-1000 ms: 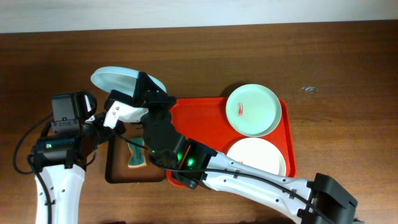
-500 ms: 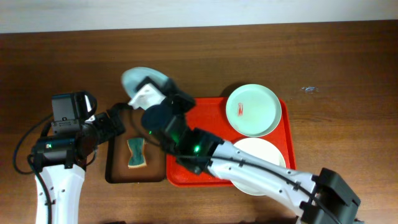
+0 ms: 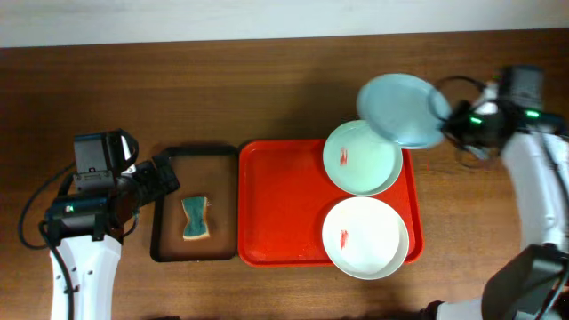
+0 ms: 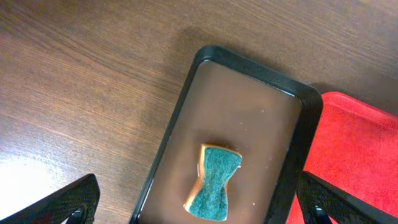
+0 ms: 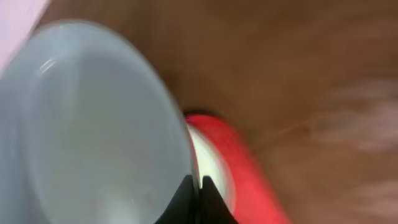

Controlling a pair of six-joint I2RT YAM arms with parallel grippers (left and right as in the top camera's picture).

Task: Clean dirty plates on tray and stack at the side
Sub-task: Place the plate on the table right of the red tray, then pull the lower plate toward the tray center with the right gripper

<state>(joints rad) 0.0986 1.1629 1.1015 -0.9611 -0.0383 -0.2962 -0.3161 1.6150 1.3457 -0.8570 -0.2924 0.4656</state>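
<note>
Right tool point(image 3: 449, 120) is clenched on the rim of the lifted plate point(image 3: 404, 108), and that plate hangs tilted in the air, reaching out from the fingertips toward the red tray point(image 3: 284, 204). From overhead its edge farthest from the tool overlaps the rim of the smeared plate point(image 3: 360, 160), which lies flat on the red tray just beyond and below the grip, a small red mark at its centre. The right wrist view is badly blurred, but the lifted plate fills most of the left half, with the dark fingers point(image 5: 196, 199) pinched at its lower rim and a strip of red tray and pale plate showing underneath. A second smeared plate point(image 3: 364, 236) sits on the same tray, well apart from the right tool, hard against the first one; whether their rims touch, I cannot tell. Over to the left tool point(image 3: 164, 178): released, its two fingers point(image 4: 68, 202) spread wide with nothing between them. It hovers at the near edge of the brown tray point(image 4: 249, 62), the black-rimmed one, and in the wrist view the green-topped sponge point(image 4: 214, 190) lies flat in that tray, right in line with the gap between the fingers. The brown tray sits close beside the red tray on the wooden surface point(image 3: 267, 89).
</note>
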